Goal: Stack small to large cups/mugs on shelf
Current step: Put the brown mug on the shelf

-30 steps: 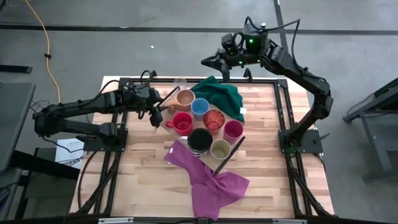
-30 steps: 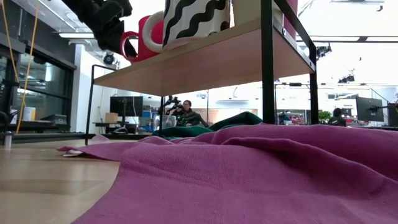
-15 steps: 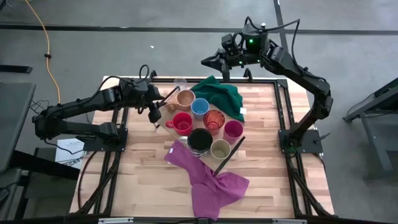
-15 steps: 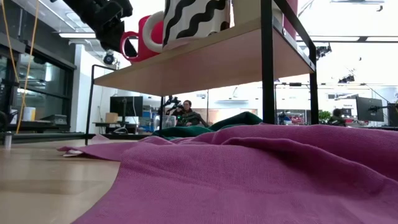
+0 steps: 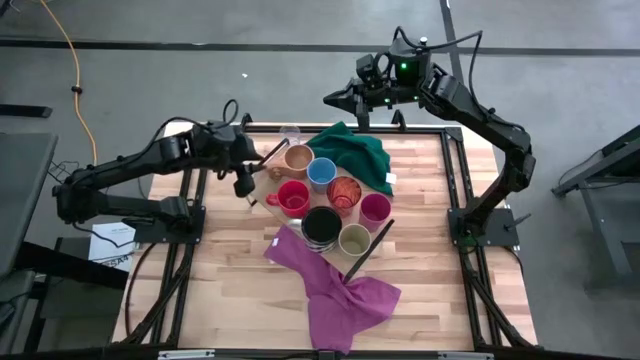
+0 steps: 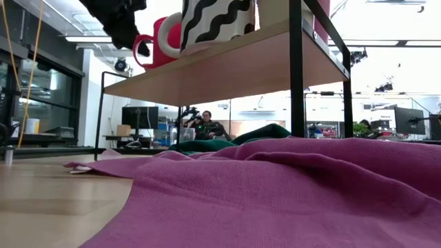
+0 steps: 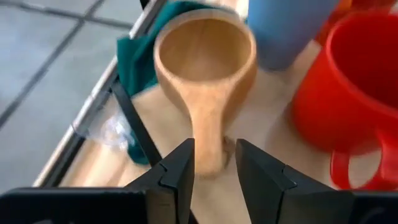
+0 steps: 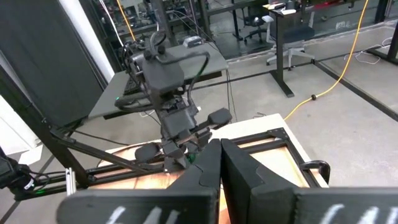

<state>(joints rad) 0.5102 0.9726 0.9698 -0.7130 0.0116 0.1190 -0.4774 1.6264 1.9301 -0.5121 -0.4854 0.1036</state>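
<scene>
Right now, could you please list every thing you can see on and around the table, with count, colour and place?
shelf: one, light wood with black frame, across the table's middle
tan mug: one, on the shelf's far end
blue cup: one, beside the tan mug
red mug: one, near the left gripper
orange patterned cup: one, middle of the shelf
magenta cup: one, right of the orange patterned cup
black cup: one, wavy black and white, near side
olive-beige cup: one, beside the black cup
clear glass: one, at the table's far edge
green cloth: one, far side
purple cloth: one, near side
left gripper: fingers open, by the tan mug's handle
right gripper: fingers shut, raised beyond the far edge
</scene>
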